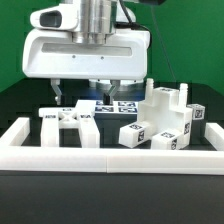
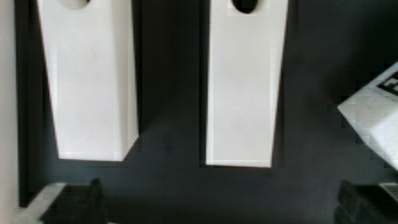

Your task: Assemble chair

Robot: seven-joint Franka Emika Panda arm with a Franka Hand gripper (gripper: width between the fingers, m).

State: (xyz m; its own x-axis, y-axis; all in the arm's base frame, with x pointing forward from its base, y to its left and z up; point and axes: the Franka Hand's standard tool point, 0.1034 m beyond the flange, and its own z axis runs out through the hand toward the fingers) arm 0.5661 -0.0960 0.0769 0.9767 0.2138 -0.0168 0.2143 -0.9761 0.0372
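Gripper [image 1: 98,93] is wide open w/ nothing in it, hanging over the table [image 1: 18,105] behind the white border rail [image 1: 110,160] on the front edge.

Key thing imo: wrist view shows two long white bars [image 2: 89,90] lying flat side by side w/ a dark gap btw them. Their long axes are parallel and run crosswise to the line btw the two fingertips [image 2: 63,205]. So the angle looks ok for pinching one across its width. But both bars sit ahead of the tips, not btw them, so I'd guess it has to shift over one and come down. Which bar, can't tell.

Exterior view adds what the wrist cam can't: fingers are clear above the parts, and the stepped chair chunk [image 1: 165,118] w/ tags sits toward the exterior view's right, near the rail. Wrist cam only catches a tagged white corner, prob that chunk, not sure. Exterior view shows the bars' length, just foreshortened.
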